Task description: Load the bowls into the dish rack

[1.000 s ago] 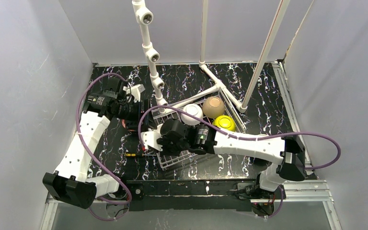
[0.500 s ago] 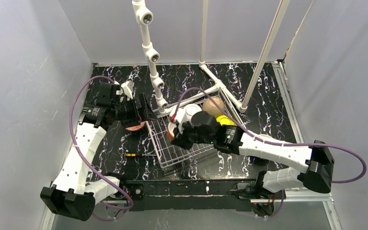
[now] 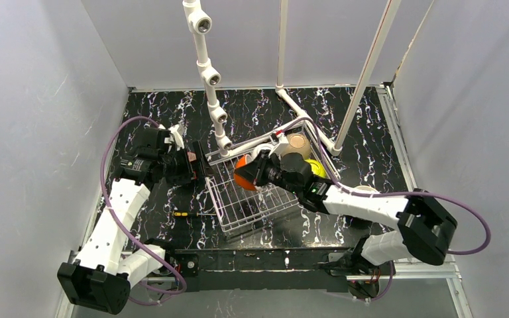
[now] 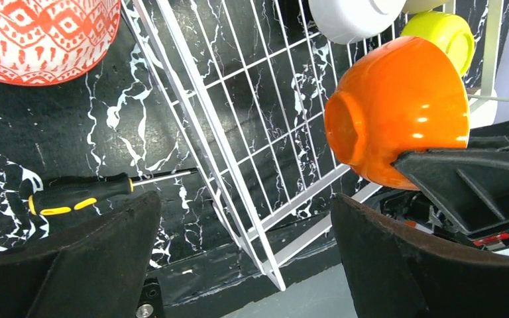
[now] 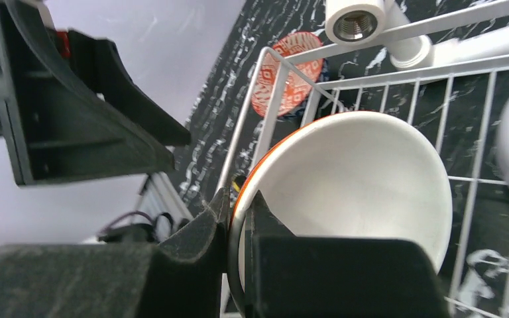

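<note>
Between the fingers of the right pincer [image 5: 238, 207] sits the rim of the orange bowl [image 5: 351, 192], pinched narrow on it and carried tilted above the dish rack [image 3: 238, 199], not yet set down. Just beyond that pincer, at the rack's far end, three bowls already lie inside the wire, close together: the white bowl [image 4: 351, 16], the tan bowl [image 3: 298, 142] and the yellow-green bowl [image 4: 441, 33]. The left pincer [image 4: 245, 205] stands wide and holds nothing, hovering over the rack's left edge. Just off to its outer side, outside the rack, the red-and-white patterned bowl [image 4: 40, 33] rests on the tabletop [image 3: 166, 109], and a screwdriver [image 4: 79, 193] lies below the pincer, near the rack. By my reading the job is about half done: three bowls are loaded, the orange one looks ready to go in as the fourth, and the patterned one still waits, most likely for the empty left pincer. Any further bowl is not clearly in view, so I cannot tell where it is.
</note>
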Tool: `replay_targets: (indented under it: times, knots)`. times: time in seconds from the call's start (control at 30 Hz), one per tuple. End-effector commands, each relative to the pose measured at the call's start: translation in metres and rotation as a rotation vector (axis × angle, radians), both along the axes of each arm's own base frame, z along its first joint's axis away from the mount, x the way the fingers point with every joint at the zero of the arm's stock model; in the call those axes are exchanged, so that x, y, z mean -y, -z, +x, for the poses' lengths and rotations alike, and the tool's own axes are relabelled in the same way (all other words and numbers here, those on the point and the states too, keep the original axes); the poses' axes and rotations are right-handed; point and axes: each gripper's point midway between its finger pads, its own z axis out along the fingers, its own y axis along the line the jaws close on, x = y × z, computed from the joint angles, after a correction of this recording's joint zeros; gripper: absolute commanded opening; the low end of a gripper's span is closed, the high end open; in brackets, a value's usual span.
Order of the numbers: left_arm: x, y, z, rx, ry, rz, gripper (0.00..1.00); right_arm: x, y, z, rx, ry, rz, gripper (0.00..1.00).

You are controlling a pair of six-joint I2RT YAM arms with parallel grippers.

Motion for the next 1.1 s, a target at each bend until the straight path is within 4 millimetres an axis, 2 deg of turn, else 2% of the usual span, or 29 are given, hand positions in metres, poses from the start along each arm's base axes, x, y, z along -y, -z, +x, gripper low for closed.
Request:
replay_targets:
  times: [0.0, 0.17, 0.43, 0.7, 0.83, 0.93, 1.07]
  knots:
    - [-0.007, -0.003, 0.001, 0.069, 0.009, 0.034, 0.98, -0.016, -0.044, 0.012, -0.091, 0.05, 0.283, 0.01]
    - [-0.01, 0.004, -0.002, 0.067, 0.007, 0.048, 0.98, -0.025, -0.018, 0.019, -0.213, 0.069, 0.29, 0.01]
    - [-0.002, 0.009, -0.005, 0.085, 0.062, 0.012, 0.98, -0.04, 0.0, 0.015, -0.335, -0.015, 0.387, 0.01]
    - [-0.011, 0.017, 0.0, 0.124, 0.005, 0.043, 0.98, -0.039, 0.022, 0.016, -0.446, -0.022, 0.424, 0.01]
    - [-0.013, 0.022, 0.001, 0.121, -0.013, 0.049, 0.98, -0.031, 0.04, 0.019, -0.495, 0.011, 0.401, 0.01]
    - [-0.013, 0.022, 0.002, 0.119, -0.017, 0.051, 0.98, -0.023, 0.049, 0.021, -0.516, 0.039, 0.385, 0.04]
    - [-0.013, 0.021, 0.002, 0.121, -0.013, 0.051, 0.98, -0.012, 0.059, 0.023, -0.524, 0.098, 0.329, 0.2]
